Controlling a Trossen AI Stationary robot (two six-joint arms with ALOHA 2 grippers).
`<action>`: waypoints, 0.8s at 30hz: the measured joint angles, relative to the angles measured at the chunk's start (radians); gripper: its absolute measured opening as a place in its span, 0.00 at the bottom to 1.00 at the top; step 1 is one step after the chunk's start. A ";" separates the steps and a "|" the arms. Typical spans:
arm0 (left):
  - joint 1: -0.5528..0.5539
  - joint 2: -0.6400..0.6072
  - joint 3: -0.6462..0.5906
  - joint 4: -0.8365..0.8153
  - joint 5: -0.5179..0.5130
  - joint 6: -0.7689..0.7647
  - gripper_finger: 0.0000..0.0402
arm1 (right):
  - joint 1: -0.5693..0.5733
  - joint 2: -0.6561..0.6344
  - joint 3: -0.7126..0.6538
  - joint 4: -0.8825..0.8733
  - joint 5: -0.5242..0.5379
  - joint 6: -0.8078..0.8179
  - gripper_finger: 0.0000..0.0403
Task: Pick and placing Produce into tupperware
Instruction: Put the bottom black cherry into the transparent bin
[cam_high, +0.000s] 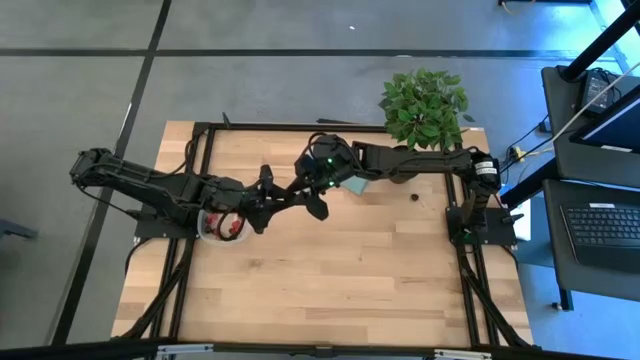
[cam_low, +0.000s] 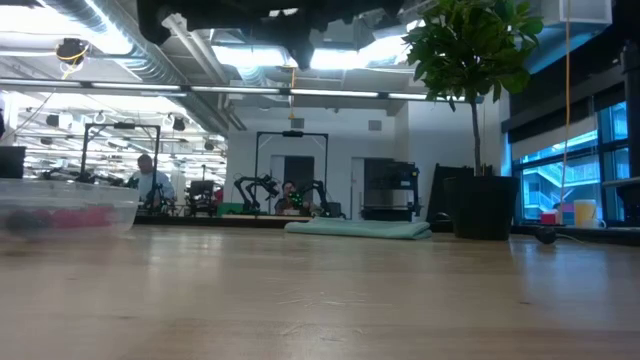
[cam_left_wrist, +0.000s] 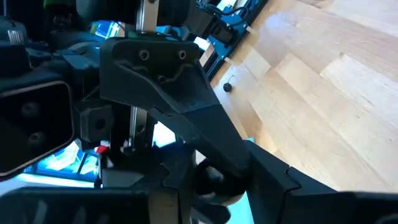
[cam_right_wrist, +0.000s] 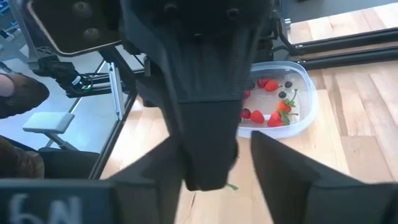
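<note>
tupperware (cam_high: 222, 228) half under left arm

Robotics lab: rows of other robot arm rigs (cam_low: 262, 188) behind desk (cam_low: 320, 290), seated people (cam_low: 150, 180), exposed ceiling ducts (cam_low: 120, 45).

Potted plant (cam_high: 424, 108) at table's (cam_high: 330, 280) far edge; teal pad (cam_low: 358, 229) flat beside pot; laptop (cam_high: 608, 224) off-table, right.

Light wooden plank table (cam_high: 330, 270) on a black metal frame. Carried a clear, shallow plastic tupperware (cam_high: 207, 232) of red and dark berries (cam_right_wrist: 271, 102) at its left side, a flat teal pad (cam_low: 358, 229), a dark-potted leafy plant (cam_high: 424, 108) at the far edge, plus one small dark berry-like thing (cam_high: 412, 197) alone near the right.
</note>
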 joint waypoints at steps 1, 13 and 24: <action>0.000 0.000 0.000 0.000 0.000 0.000 0.26 | -0.001 0.000 0.000 -0.003 0.000 0.002 0.46; 0.002 -0.002 0.000 -0.005 -0.026 -0.007 0.26 | 0.002 0.000 0.000 -0.057 -0.019 -0.002 0.63; -0.001 -0.002 0.000 -0.050 -0.056 -0.085 0.26 | 0.013 -0.030 -0.001 -0.277 -0.011 -0.005 0.62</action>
